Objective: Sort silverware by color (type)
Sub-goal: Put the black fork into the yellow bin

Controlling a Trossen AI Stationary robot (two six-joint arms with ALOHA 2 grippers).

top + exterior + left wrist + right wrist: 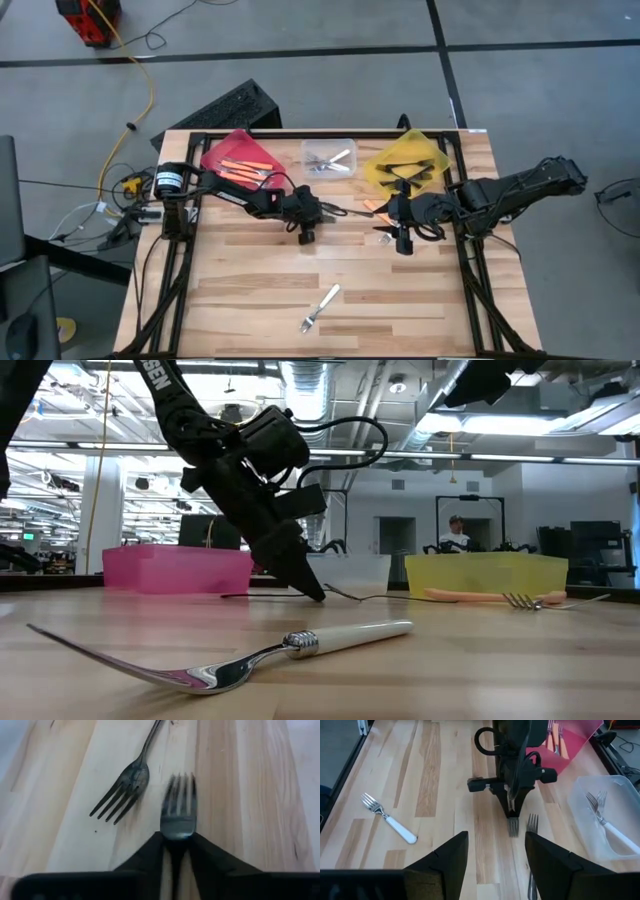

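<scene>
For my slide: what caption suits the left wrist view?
Left gripper closing on a dark fork, a second dark fork lying beside it.

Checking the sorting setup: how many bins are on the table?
3, side by side across the high view's upper part: red bin at left, clear bin in the middle, yellow bin at right. None seems hidden.
</scene>
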